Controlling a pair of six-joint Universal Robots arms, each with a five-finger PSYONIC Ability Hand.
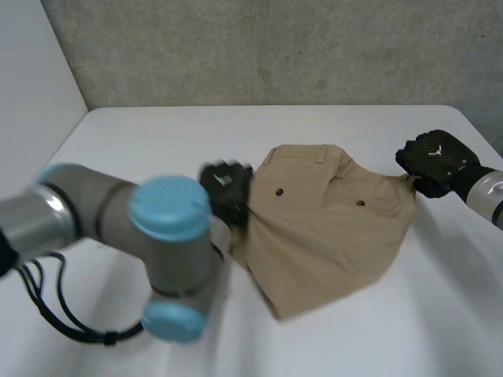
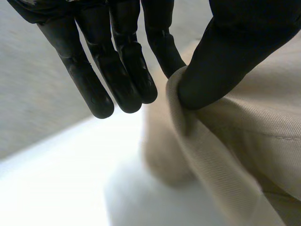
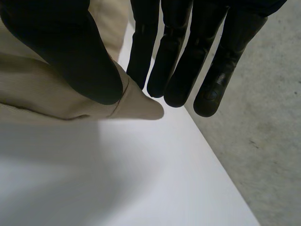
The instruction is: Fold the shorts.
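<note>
Shorts (image 1: pixel 330 212): left hand (image 1: pixel 226 188), right hand (image 1: pixel 435 159) pinch

Tan shorts (image 1: pixel 330 220), black hands, white table (image 1: pixel 157 141).
From my console the shorts read as plain sandy tan with no print. Between the left hand (image 1: pixel 226 192) and the right hand (image 1: pixel 432 157) sit two small dark buttons (image 1: pixel 279 191), brown I think, though they are too small for me to be sure. Under the left hand's thumb the cloth shows a fine diagonal twill rib. Both hands are matt black. The left arm (image 1: pixel 86 208) is grey with light-blue caps, and the wall (image 1: pixel 275 47) beyond the hands is mottled grey.
</note>
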